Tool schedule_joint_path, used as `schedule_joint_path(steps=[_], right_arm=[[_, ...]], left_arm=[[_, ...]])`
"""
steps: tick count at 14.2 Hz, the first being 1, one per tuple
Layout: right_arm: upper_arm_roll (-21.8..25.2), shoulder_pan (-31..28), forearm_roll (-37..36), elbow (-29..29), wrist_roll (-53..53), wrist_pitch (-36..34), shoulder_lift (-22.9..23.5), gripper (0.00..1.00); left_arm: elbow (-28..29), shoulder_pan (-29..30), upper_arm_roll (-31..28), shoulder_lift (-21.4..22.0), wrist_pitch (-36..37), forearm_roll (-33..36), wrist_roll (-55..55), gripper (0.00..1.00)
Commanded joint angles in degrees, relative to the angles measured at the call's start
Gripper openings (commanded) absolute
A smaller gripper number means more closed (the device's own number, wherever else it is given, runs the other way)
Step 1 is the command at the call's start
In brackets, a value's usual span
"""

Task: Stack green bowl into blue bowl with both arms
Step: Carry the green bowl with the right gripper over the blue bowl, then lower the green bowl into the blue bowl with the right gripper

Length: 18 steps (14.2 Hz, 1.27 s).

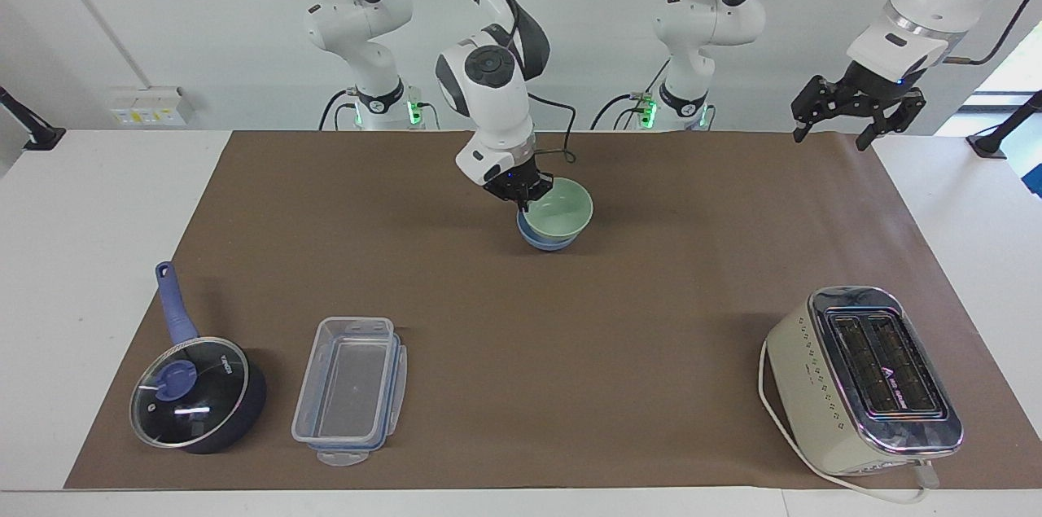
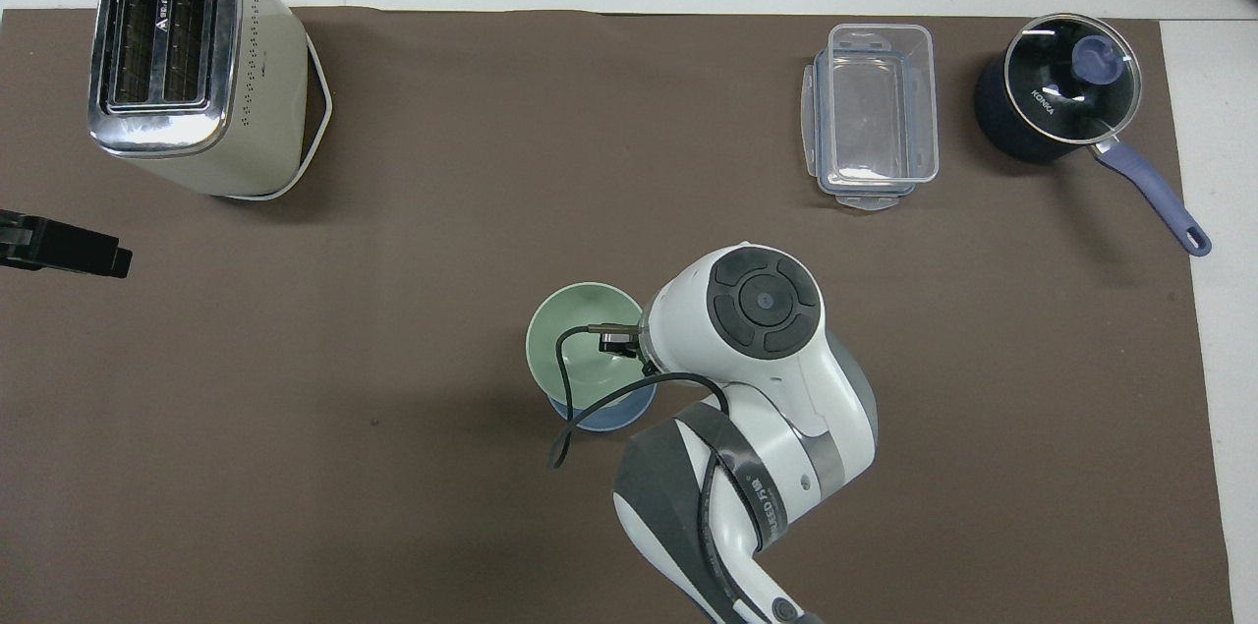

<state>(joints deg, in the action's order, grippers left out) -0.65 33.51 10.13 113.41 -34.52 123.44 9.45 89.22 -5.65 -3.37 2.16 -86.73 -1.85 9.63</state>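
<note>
Right end effector (image 1: pixel 531 197): clenched on green bowl (image 1: pixel 560 212) rim, seating it in blue bowl (image 1: pixel 539 239).
Left end effector (image 1: pixel 856 111): released, waiting over tabletop corner.

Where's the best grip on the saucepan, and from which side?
Take the saucepan by its long blue handle, coming straight down from above. The handle lies level and sticks out toward the robots, with nothing around it; the glass lid covers the rim, so a rim pinch likely fails.

Two bowls (image 1: pixel 558 212), one toaster (image 1: pixel 864 383), one container (image 1: pixel 350 391), one saucepan (image 1: pixel 198 395)
</note>
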Motion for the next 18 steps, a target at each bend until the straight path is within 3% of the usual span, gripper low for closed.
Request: schedule_joint_path(steps=[1, 18], right_arm=[[0.1, 0.3, 0.8, 2.9, 1.6, 2.0, -1.5, 0.00], [0.2, 1.1, 0.3, 5.9, 1.6, 7.4, -0.7, 0.00]], left_arm=[[0.3, 0.7, 0.3, 0.7, 1.0, -0.9, -0.3, 1.00], [0.3, 0.7, 0.3, 0.7, 1.0, -0.9, -0.3, 1.00]])
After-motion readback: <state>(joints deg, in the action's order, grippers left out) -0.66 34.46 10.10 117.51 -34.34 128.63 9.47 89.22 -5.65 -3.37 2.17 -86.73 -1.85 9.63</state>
